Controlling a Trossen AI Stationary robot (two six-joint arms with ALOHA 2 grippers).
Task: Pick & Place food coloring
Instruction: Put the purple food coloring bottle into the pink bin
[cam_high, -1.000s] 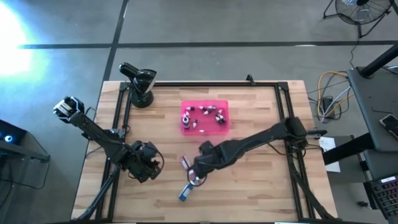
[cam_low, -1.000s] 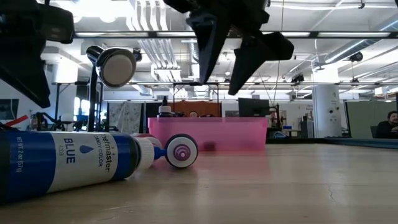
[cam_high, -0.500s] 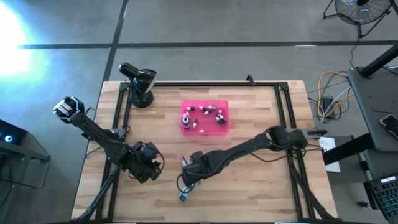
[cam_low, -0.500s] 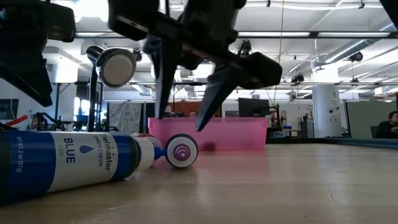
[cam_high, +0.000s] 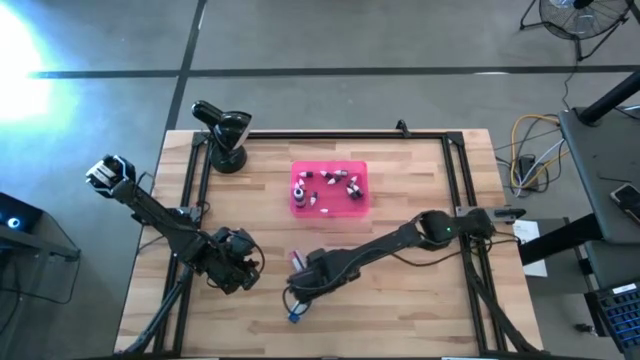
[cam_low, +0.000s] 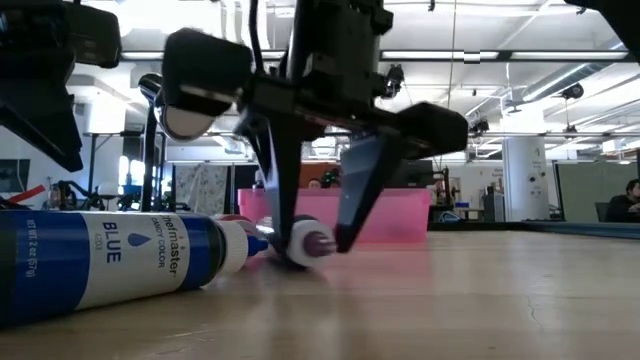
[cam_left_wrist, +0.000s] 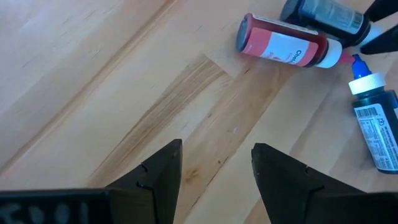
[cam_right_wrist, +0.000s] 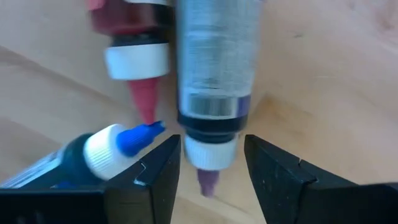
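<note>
nearest you on the worktop (cam_high: 420, 300), three food coloring bottles lie loose: the blue bottle (cam_low: 110, 262), the red bottle (cam_left_wrist: 280, 46) and the purple-tipped bottle (cam_right_wrist: 214, 93). your right tool (cam_right_wrist: 208, 165) straddles the purple-tipped one's cap end, fingers apart either side and not yet clamped, so that pick is only beginning. your left tool (cam_left_wrist: 214, 165) waits close by, fingers apart and empty. farther back, the pink tray (cam_high: 330, 189) holds several small bottles, so the job looks partly done. beyond the pale wooden planks is an open, ceiling-lit workshop.
</note>
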